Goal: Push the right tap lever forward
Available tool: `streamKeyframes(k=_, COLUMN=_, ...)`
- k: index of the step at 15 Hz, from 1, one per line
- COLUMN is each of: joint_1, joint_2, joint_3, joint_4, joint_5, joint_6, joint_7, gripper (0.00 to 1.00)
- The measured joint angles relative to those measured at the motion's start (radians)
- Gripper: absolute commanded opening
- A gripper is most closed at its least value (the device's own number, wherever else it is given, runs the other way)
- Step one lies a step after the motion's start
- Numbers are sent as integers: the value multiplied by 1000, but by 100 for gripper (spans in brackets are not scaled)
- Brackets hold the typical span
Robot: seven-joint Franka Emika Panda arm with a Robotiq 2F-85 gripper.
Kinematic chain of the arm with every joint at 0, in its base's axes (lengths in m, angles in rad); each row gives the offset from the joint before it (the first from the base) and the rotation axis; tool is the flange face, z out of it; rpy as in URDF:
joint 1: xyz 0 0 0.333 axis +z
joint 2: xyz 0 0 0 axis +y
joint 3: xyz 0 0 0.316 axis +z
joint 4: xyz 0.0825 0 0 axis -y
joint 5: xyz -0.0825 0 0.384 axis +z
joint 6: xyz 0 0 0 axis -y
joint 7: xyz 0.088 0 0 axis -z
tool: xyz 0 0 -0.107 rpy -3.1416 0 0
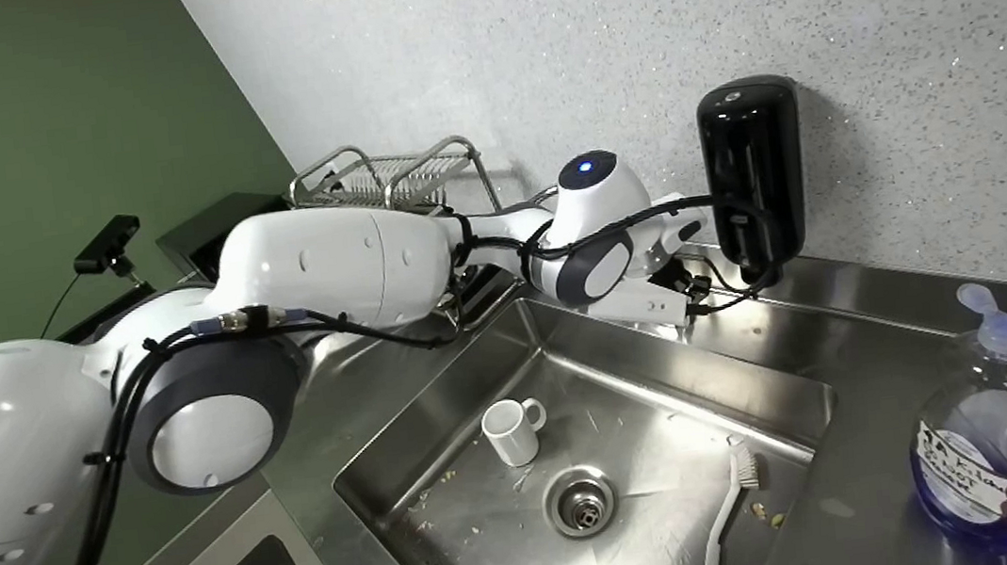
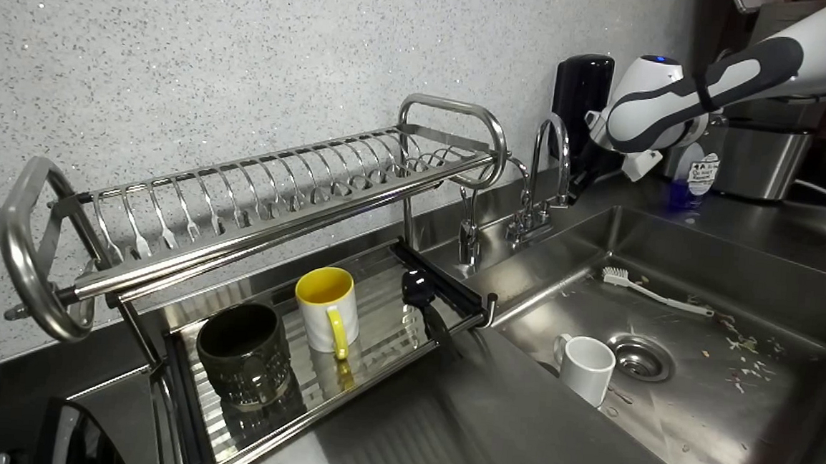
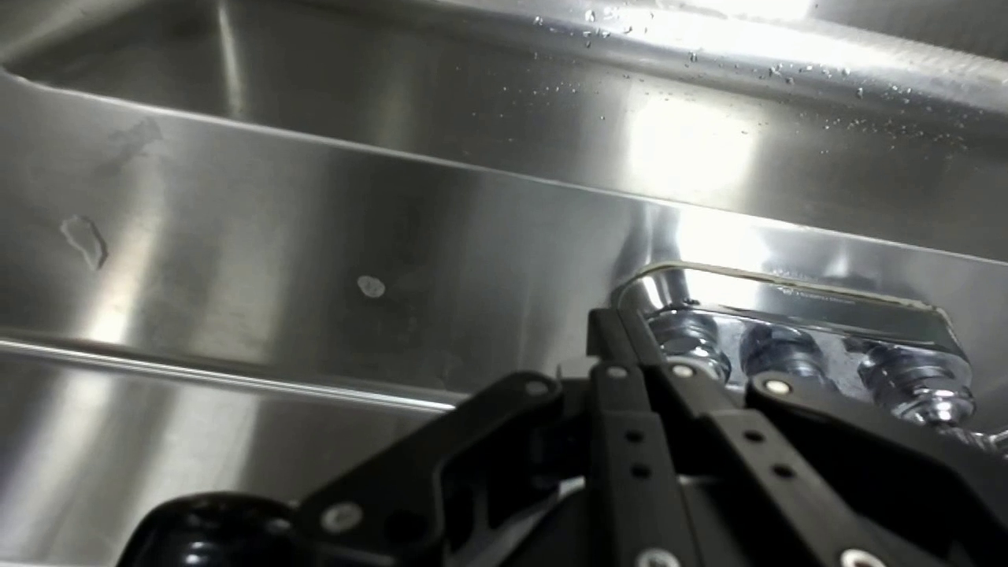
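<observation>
The chrome tap stands behind the sink, its tall curved spout (image 2: 565, 152) showing in an exterior view. The right tap lever (image 2: 558, 206) appears there as a short chrome bar low by the spout's end. In the wrist view the base of the right handle (image 3: 691, 340) shows just beside my fingers; the lever itself is hidden behind them. The twin left-hand handle (image 3: 917, 384) is farther right there. My black gripper (image 3: 624, 334) is shut, its fingertips together with nothing between them, close beside the right handle. I cannot tell whether they touch the lever.
A black dispenser (image 1: 756, 168) hangs on the wall by my wrist. A soap bottle (image 1: 988, 455) stands on the counter. The sink (image 1: 635, 357) holds a white mug (image 1: 511, 435) and a brush (image 1: 724, 513). A metal dish rack (image 2: 456, 107) and a smaller tap (image 2: 467, 241) stand beside it.
</observation>
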Motion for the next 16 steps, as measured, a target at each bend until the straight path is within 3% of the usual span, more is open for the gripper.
streamKeyframes(k=9, joint_1=1, joint_2=13, joint_3=0, joint_4=19, joint_5=-28, joint_6=5, joint_7=0, gripper=0)
streamKeyframes(k=16, joint_1=0, joint_2=70, joint_3=-1, joint_4=107, joint_5=-55, joint_6=14, joint_7=0, gripper=0)
